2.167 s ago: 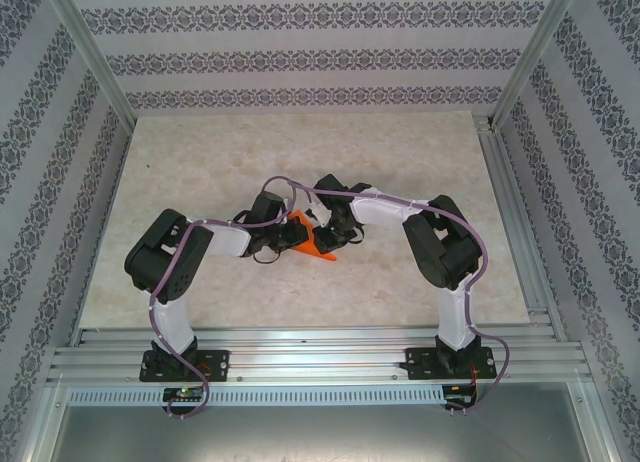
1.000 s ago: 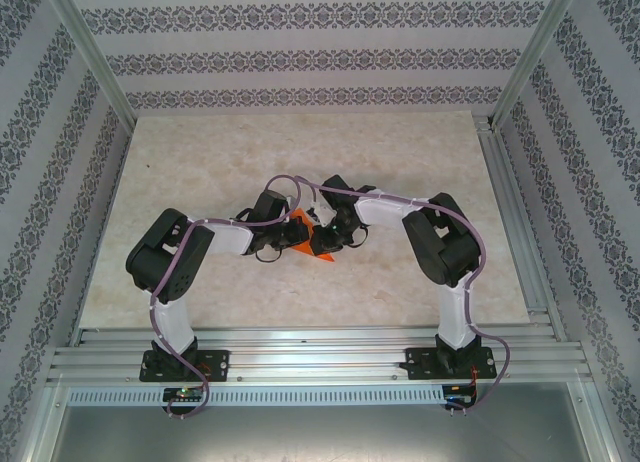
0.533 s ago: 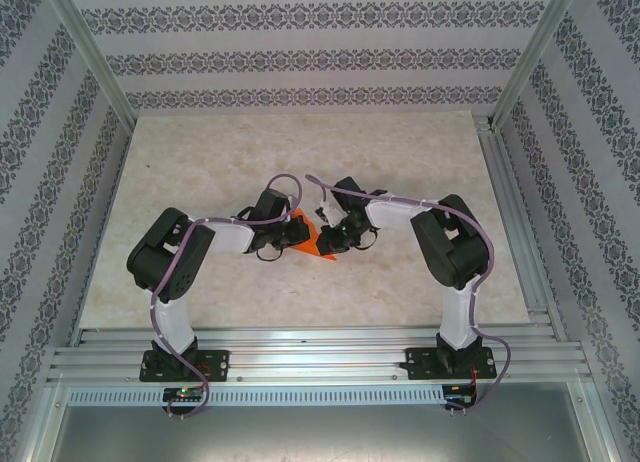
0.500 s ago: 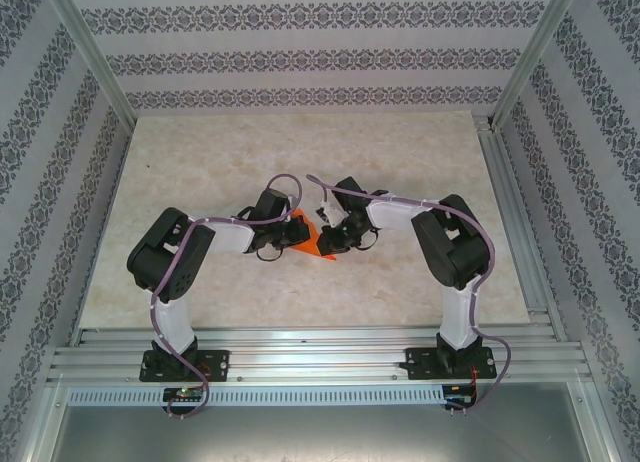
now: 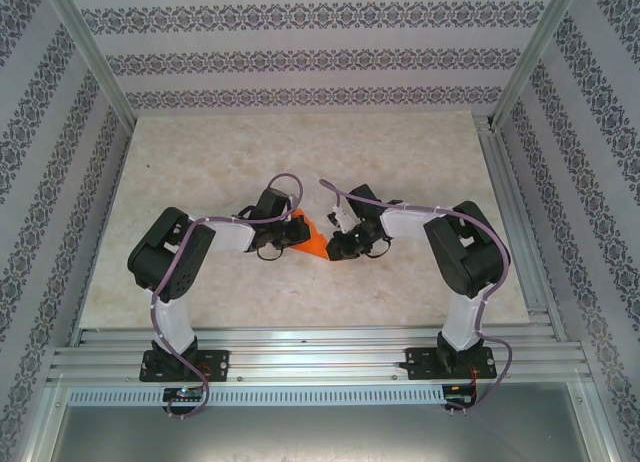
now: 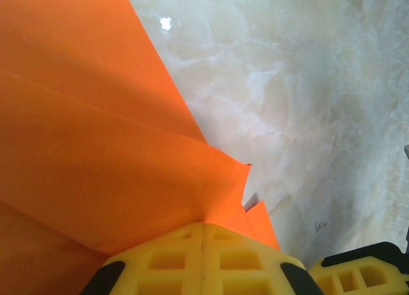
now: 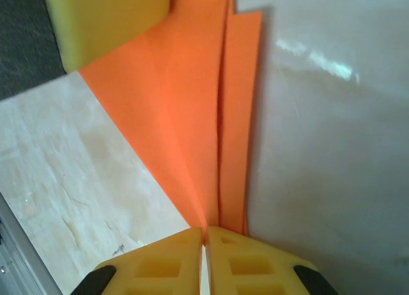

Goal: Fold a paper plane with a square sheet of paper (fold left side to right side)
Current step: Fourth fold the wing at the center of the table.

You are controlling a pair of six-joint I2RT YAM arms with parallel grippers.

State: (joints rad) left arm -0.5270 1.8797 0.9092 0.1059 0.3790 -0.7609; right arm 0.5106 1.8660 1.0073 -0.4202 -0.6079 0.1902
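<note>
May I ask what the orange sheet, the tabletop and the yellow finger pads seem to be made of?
Orange sheet: thin matte paper, holding sharp creases. Tabletop: glossy marble-look stone or laminate, veined with glare. Finger pads: likely moulded matte plastic or rubber, grid-recessed.

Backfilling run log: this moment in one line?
left gripper: shut on orange paper | right gripper: slightly open at orange paper | paper: creased, layered, held by left gripper | fold: unfinished

right gripper [image 5: 337, 250] slid toward the right of the frame, arm swung out with it, so more orange paper [image 5: 312, 239] shows now
</note>
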